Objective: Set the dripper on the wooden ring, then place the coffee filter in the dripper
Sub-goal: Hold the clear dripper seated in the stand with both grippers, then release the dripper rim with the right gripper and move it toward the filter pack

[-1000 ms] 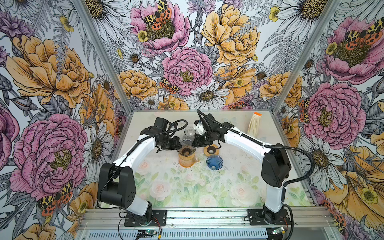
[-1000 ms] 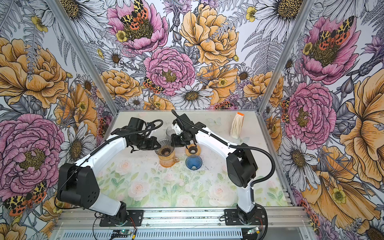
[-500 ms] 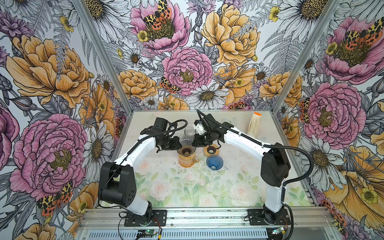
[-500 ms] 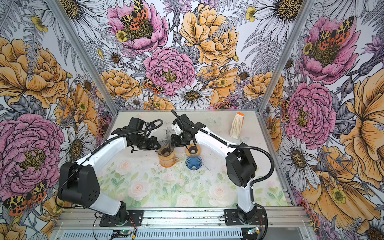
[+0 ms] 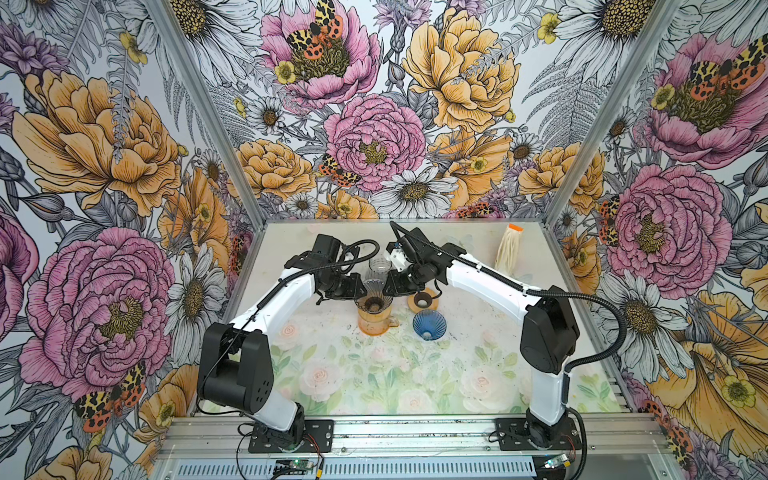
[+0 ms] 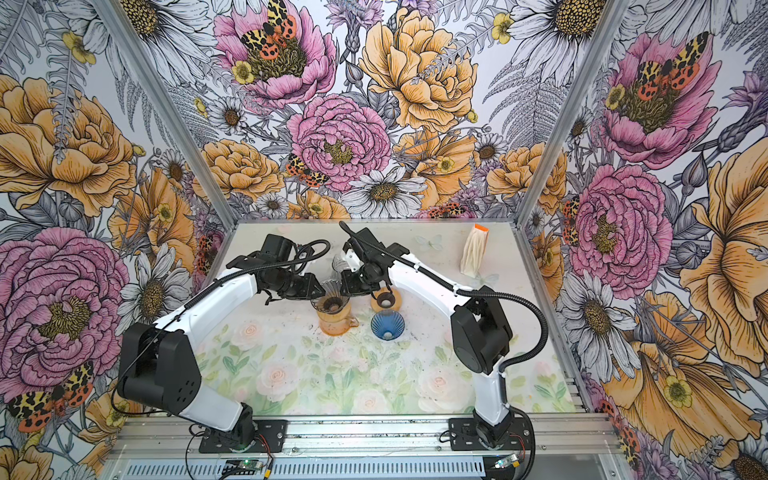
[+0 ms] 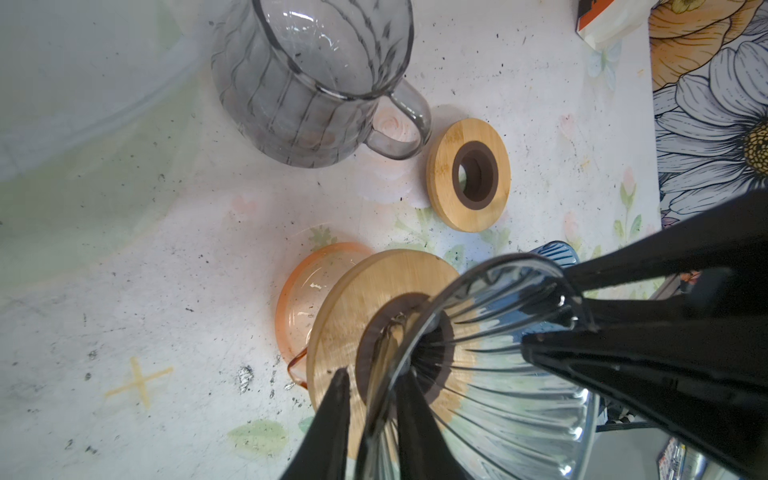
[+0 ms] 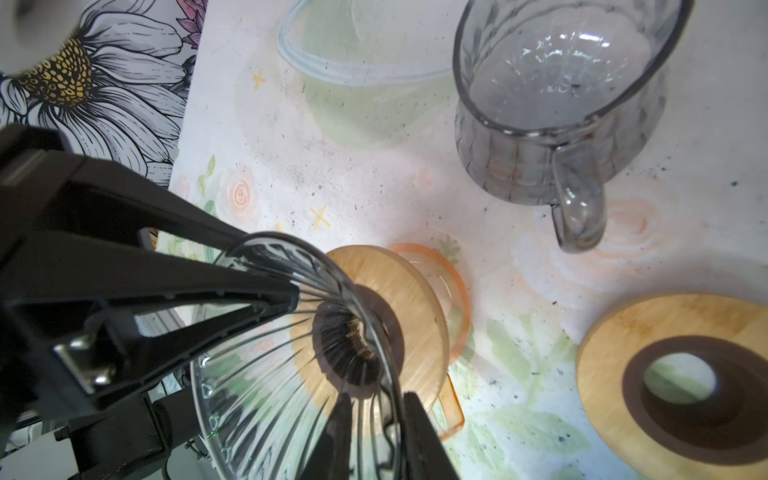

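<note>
A clear ribbed glass dripper (image 5: 374,292) (image 6: 330,296) sits in a wooden collar (image 7: 365,291) on an orange glass server (image 5: 374,322). My left gripper (image 7: 374,374) (image 5: 360,286) straddles the dripper's left rim. Its jaws stand narrowly open, with a gap beside the glass. My right gripper (image 8: 377,397) (image 5: 389,286) straddles the opposite rim the same way, also slightly open. The coffee filter (image 5: 510,254) (image 6: 474,251) is a cream pleated stack with an orange top, leaning at the back right, far from both grippers. The inside of the dripper (image 8: 270,374) shows no paper.
A smoky clear glass jug (image 5: 379,266) (image 7: 316,79) stands just behind the dripper. A loose wooden ring (image 5: 423,301) (image 8: 677,382) and a blue dripper (image 5: 429,325) lie to its right. The table (image 5: 374,374) carries scattered dark specks.
Both grippers' jaws have eased slightly apart at the dripper's rim. The arms and the dripper have stayed where they were.
</note>
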Tool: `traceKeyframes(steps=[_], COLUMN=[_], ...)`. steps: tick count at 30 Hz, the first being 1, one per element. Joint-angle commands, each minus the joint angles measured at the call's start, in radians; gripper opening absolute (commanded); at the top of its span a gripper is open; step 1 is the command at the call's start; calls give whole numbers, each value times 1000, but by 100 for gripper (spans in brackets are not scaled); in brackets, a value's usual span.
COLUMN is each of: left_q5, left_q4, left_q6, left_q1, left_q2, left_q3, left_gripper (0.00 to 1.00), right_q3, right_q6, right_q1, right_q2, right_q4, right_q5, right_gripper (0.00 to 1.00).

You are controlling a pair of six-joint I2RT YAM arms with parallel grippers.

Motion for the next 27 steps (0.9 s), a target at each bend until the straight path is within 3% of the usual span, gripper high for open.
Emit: traceKeyframes(steps=[1,7,19,23,27], left_q5=[-24,-46,-55,-41,-99], left_q4=[-3,-1,31,124,225], left_q6=[5,-9,-25,-42,-74], left_q1=[-4,0,-11,-21,-58], left_q2=[-27,-54,-144,-179,-214], left_q3=[34,49,81,25,-43], left_gripper=[27,33,49,57,69], right_q3=[40,40,15,-35,-86], right_q6=[-20,-42,-170,-211,-209], right_q1=[3,1,-25,-83,-178], right_q2=[-9,-46,-174,-245,-315], right_q4=[-11,-10,-11,-10,-11], right_q5=[16,84,349,487,543], right_gripper=[27,33,34,36,35])
